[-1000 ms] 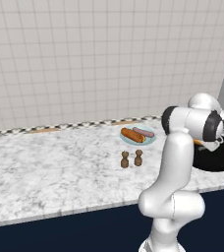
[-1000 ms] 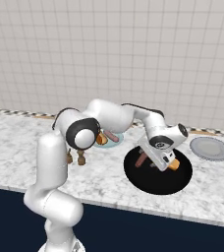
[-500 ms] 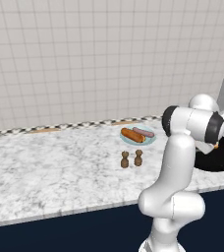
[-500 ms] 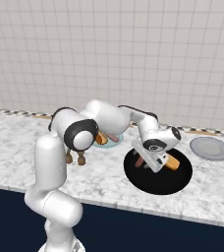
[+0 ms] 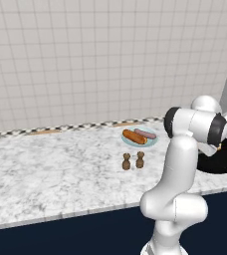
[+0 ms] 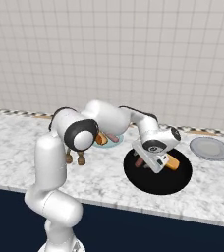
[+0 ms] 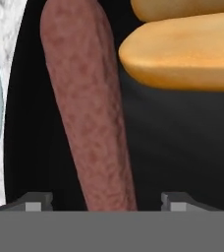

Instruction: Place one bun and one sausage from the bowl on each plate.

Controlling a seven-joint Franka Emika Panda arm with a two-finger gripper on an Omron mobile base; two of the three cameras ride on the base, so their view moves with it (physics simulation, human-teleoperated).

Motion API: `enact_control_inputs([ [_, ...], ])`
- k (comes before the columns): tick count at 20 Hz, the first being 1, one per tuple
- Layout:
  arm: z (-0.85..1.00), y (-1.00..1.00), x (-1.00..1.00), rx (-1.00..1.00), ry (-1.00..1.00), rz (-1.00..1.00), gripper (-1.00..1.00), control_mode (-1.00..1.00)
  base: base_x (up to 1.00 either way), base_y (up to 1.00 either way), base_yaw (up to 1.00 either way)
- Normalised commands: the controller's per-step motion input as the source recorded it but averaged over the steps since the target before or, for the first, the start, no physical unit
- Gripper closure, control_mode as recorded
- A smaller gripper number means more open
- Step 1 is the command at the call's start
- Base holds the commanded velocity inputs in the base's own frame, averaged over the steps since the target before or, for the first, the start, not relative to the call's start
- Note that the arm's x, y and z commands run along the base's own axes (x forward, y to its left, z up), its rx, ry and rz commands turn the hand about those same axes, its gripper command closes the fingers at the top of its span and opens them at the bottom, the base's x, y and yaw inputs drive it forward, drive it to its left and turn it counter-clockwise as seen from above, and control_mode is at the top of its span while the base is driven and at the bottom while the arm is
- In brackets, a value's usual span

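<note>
Pinkish-brown and faintly mottled, the sausage [image 7: 87,108] runs up the middle of the hand view, lying on the black floor of the bowl [image 7: 182,147]. The two dark fingertips [image 7: 33,201] stand well apart, one to each side of its near end, with clear gaps between pad and skin, so the pincer is open and straddling it, not yet gripping. Beside the sausage lies an orange-brown bun [image 7: 182,54], close but not touching it as far as can be told. The sausage looks light, fairly firm and smooth, so it may roll or slip; a pinch across its width near the middle should hold it level.

In the left base view, the light blue plate [image 5: 128,143] already carries a bun and a sausage, and two small brown shakers [image 5: 133,161] stand just in front of it. The white arm hides part of the bowl [image 5: 222,162].

In the right base view, the gripper [image 6: 152,161] reaches down into the bowl [image 6: 153,179], with the sausage [image 6: 139,161] at its left and the bun [image 6: 171,163] at its right. The grey plate [image 6: 210,148] sits bare near the bowl's right side. Nothing lies between bowl and plate; the bun's closeness is the chief thing to mind when closing.
</note>
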Motion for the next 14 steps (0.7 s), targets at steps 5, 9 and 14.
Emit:
enact_control_inputs([
  [5,-0.63,0.41,0.00,0.00,0.01,0.02,1.00,-1.00,0.00,0.00,0.00],
  [9,-0.63,0.57,0.00,-0.02,0.14,0.07,1.00,-1.00,0.00,0.00,0.00],
  [14,-0.01,0.30,-0.01,0.00,0.00,0.02,1.00,-1.00,0.00,0.00,0.00],
])
